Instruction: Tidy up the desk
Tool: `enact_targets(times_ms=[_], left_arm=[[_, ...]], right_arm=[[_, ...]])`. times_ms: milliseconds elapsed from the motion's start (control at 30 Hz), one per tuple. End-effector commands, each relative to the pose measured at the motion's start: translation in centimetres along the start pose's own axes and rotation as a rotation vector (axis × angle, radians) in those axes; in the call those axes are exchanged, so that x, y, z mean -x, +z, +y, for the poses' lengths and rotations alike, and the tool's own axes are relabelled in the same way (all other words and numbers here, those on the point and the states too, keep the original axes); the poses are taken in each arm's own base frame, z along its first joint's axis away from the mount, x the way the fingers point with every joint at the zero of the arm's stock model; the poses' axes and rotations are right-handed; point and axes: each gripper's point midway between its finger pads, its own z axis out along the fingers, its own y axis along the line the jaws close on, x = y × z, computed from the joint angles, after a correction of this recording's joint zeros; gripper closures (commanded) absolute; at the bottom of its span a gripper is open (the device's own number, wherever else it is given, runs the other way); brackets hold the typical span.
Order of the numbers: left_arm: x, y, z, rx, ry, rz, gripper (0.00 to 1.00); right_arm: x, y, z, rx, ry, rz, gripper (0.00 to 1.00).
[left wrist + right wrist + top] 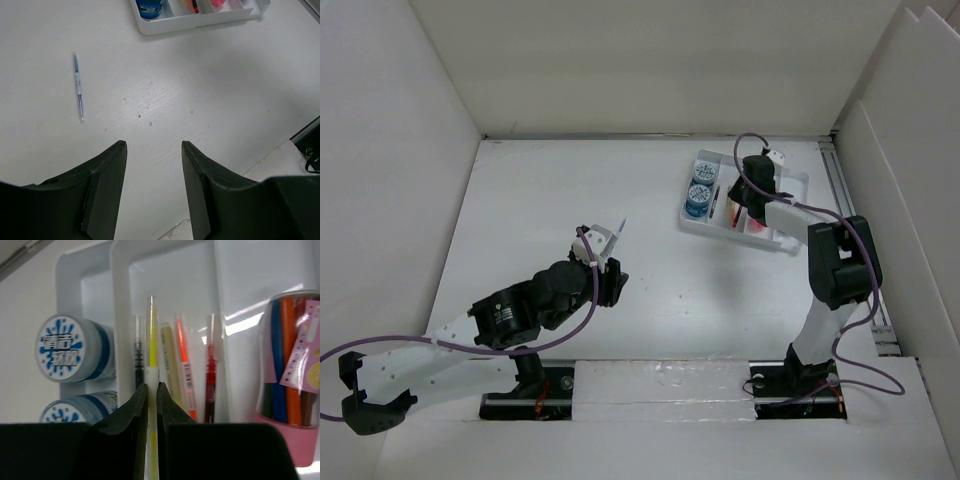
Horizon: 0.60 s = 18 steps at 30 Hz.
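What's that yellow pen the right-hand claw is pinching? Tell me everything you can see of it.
The yellow pen is slim, with a clear, plastic-looking barrel, a yellow core and a whitish band partway along. The right gripper is shut on it, pinching it near that band. It points lengthwise along the pen compartment of the white tray, close beside a black pen. Whether it already rests on the tray's floor cannot be told.
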Motion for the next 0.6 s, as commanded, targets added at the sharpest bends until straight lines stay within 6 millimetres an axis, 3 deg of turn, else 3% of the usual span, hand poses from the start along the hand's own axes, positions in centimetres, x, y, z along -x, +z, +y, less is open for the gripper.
enact_targets(times_ms=[0,100,133,233,300,400,467,500,533,567], left_arm=[[0.6,0.0,-0.1,-0.004,-0.005,-0.025,0.57],[0.6,0.1,-0.1,-0.002,-0.004,-0.023,0.57],[0.5,0.1,-0.1,-0.002,-0.003,-0.02,0.57],[0.5,0.2,0.0,0.005,-0.001,-0.015,0.56],[0.5,0.1,-0.1,0.002,-0.003,-0.018,0.57],[0.4,0.2,0.0,0.006,-0.002,-0.014,0.56],[0.6,0.1,0.2,0.015,-0.007,-0.022,0.57],[1.0,-0.2,0.3,0.018,-0.016,-0.039,0.57],[1.0,-0.2,0.3,0.018,-0.016,-0.039,0.57],[1.2,-0.3,0.4,0.021,-0.019,-0.046,0.57]], right_arm=[[1.3,0.3,1.0,0.078,0.028,0.023,0.88],[2.3,0.5,0.5,0.066,0.056,0.008,0.81],[2.5,0.4,0.4,0.057,0.057,0.003,0.66],[2.7,-0.1,0.3,0.057,0.063,-0.003,0.42],[2.0,-0.9,1.3,0.083,0.045,-0.005,0.4],[1.1,-3.0,3.9,0.168,0.035,-0.022,0.4],[0.6,-4.4,6.4,0.244,0.025,-0.045,0.46],[-1.8,-6.4,9.9,0.326,-0.035,-0.036,0.71],[-1.9,-6.4,9.9,0.327,-0.036,-0.036,0.71],[-3.9,-7.7,12.1,0.368,-0.077,-0.016,0.83]])
